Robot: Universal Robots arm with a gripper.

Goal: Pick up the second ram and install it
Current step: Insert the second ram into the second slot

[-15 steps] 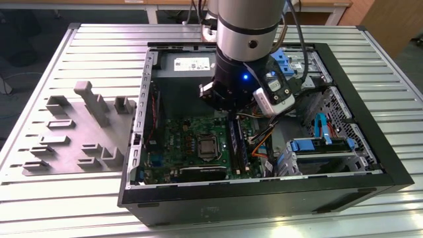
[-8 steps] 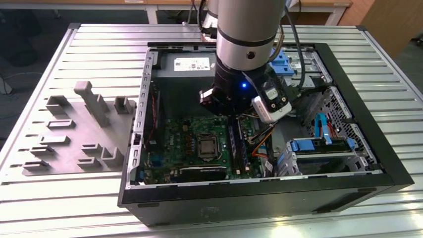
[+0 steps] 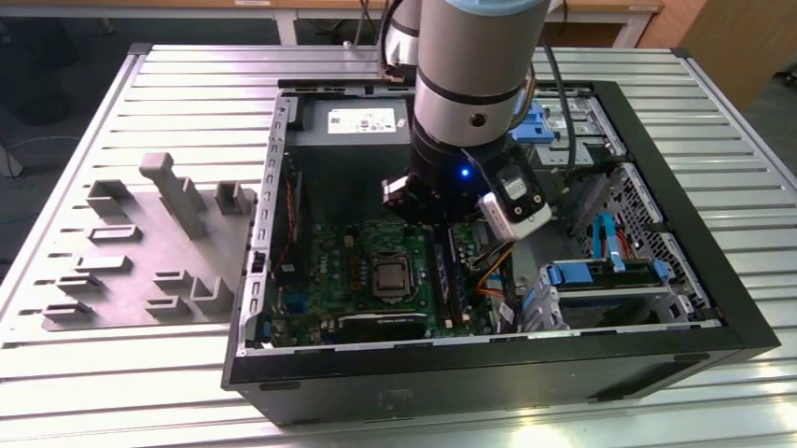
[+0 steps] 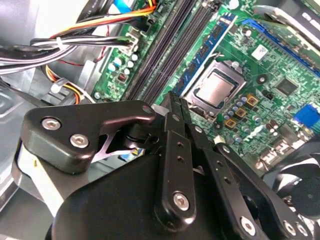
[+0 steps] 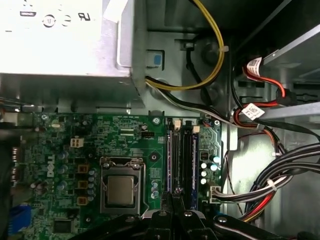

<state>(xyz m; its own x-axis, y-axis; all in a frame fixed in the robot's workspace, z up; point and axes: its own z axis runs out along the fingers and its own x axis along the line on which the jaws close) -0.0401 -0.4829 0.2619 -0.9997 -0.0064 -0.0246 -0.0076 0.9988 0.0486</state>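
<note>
White printed labels sit on the power supply beyond the gripper and on cable tags off to its side; the print is left unread. The open case lies on a ribbed metal table, with a grey plate with blocks beside it and wooden furniture behind. The arm reaches down into the case. The gripper has its fingers drawn together with nothing seen between them. Its tips are just above the slots on the motherboard, with the processor alongside. The ram seems to stand edge-on in the slot under the tips, a slim dark strip. Whether it is fully seated I cannot tell.
</note>
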